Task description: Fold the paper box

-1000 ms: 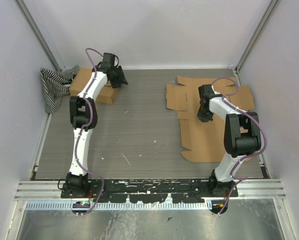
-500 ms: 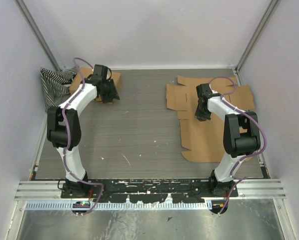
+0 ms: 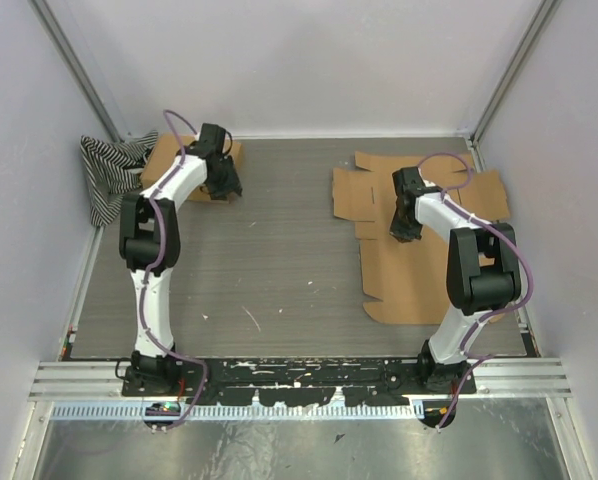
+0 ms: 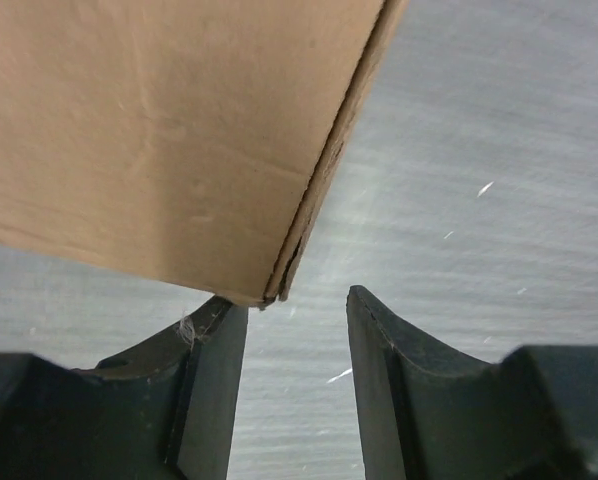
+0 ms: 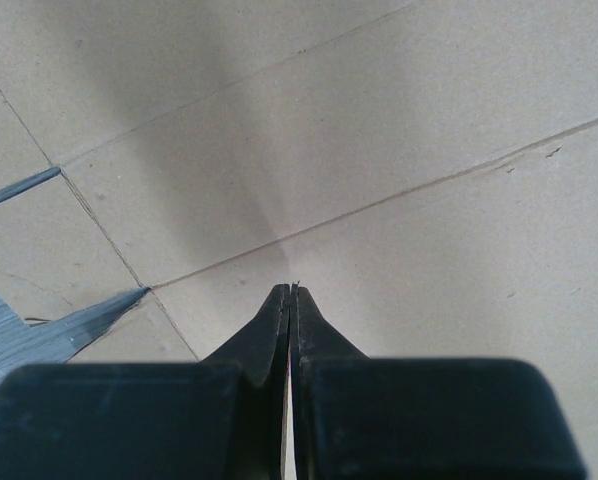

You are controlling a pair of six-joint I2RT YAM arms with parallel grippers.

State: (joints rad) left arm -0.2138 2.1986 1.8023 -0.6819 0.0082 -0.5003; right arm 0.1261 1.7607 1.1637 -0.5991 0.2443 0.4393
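A folded brown paper box (image 3: 165, 160) sits at the back left of the table. My left gripper (image 3: 226, 186) hovers at its front right corner. In the left wrist view the box's corner (image 4: 179, 130) hangs just above the left finger (image 4: 214, 380), and the gripper (image 4: 297, 305) stands open with only table between its fingers. A flat, unfolded cardboard sheet (image 3: 419, 285) lies on the right. My right gripper (image 3: 406, 232) is shut, tips down on that sheet (image 5: 429, 120), holding nothing (image 5: 292, 292).
A black-and-white striped cloth (image 3: 107, 172) lies bunched against the left wall beside the box. Walls close in the table on the left, back and right. A metal rail (image 3: 299, 378) runs along the near edge by the arm bases.
The left arm swung its elbow out to the left and back, and its gripper moved from behind the box to its front right corner. The right arm barely moved.
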